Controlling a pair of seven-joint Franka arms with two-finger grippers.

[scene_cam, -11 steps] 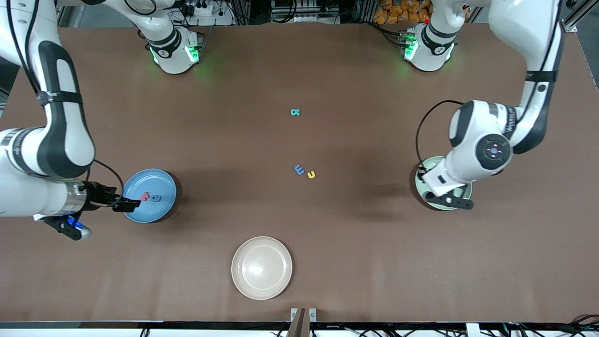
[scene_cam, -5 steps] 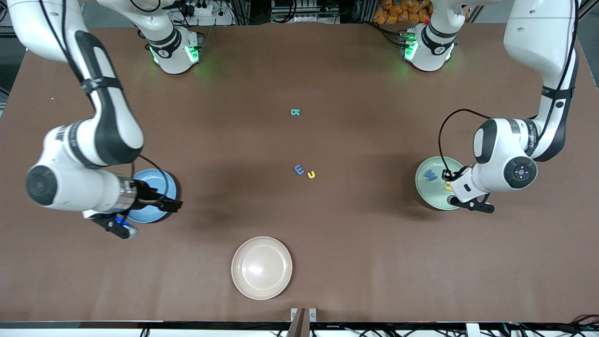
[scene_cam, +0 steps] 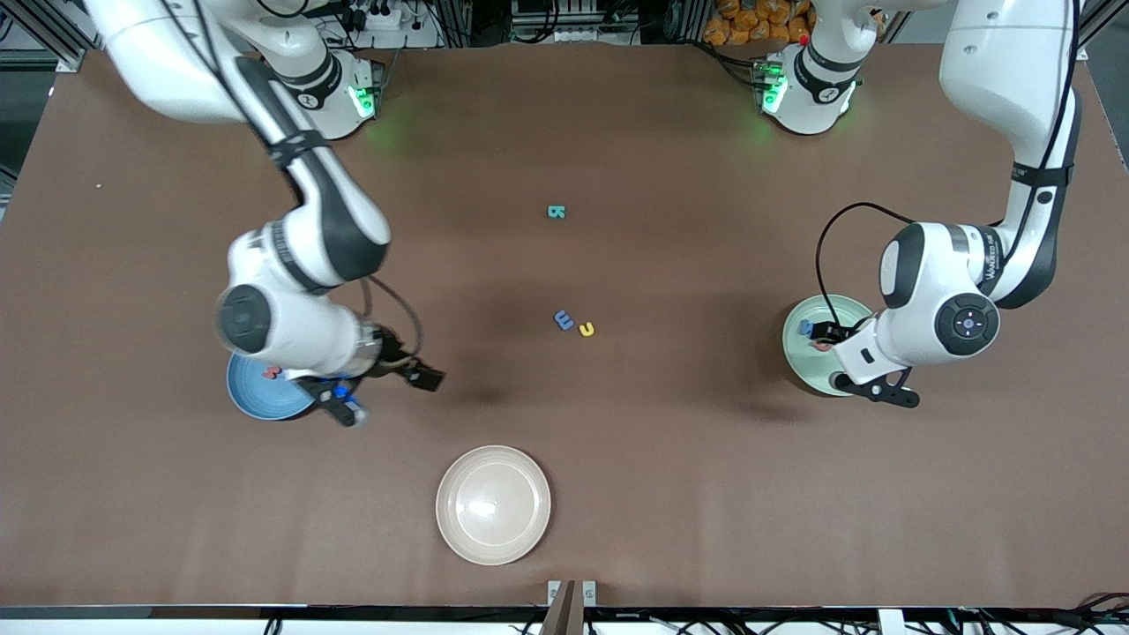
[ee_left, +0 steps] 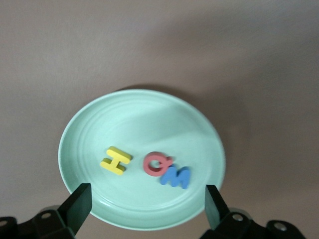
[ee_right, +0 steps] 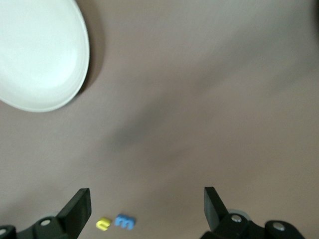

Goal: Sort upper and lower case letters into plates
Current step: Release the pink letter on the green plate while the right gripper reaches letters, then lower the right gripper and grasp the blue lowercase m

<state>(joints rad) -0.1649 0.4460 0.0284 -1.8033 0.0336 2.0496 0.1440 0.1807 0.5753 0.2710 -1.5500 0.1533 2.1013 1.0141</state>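
The mint green plate [scene_cam: 804, 369] sits at the left arm's end and holds a yellow H [ee_left: 115, 160], a red Q [ee_left: 156, 164] and a blue M [ee_left: 176, 177]. My left gripper [scene_cam: 825, 333] hovers open and empty over it; it also shows in the left wrist view [ee_left: 147, 209]. The blue plate [scene_cam: 263, 401], partly hidden by my right arm, holds a red letter [scene_cam: 271, 373]. My right gripper [scene_cam: 428, 377] is open and empty over bare table beside the blue plate. A blue m [scene_cam: 564, 319], a yellow c [scene_cam: 586, 329] and a teal letter [scene_cam: 556, 212] lie mid-table.
A cream-beige plate [scene_cam: 493, 504] stands empty near the table's front edge; it also shows in the right wrist view [ee_right: 40, 55]. The blue m [ee_right: 124, 221] and the yellow c [ee_right: 103, 224] lie between my right gripper's fingers in that view.
My right arm has swung from over the blue plate toward the table's middle, leaving the red letter in the plate. My left gripper has shifted slightly over the mint plate.
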